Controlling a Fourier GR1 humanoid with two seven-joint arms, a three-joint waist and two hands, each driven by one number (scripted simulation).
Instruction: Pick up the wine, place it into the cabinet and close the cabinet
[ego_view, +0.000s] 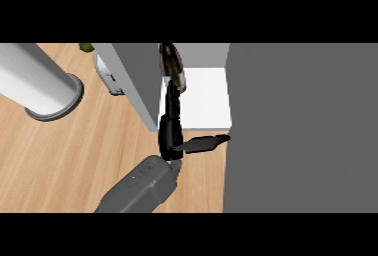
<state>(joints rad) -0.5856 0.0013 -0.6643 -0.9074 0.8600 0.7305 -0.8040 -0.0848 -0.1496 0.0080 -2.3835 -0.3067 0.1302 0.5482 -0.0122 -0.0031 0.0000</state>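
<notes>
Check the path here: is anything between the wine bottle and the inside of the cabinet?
Nothing visible blocks it. The wine bottle is already at the cabinet's open front, over the white shelf, with the right hand just below it. The open door stands to the bottle's right.

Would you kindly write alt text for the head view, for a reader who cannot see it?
A black hand on a grey forearm reaches up from the lower edge, open near a dark wine bottle at the white interior of a grey cabinet. The cabinet door stands open at the right; a large grey cylinder stands on the wooden counter at the left.
</notes>
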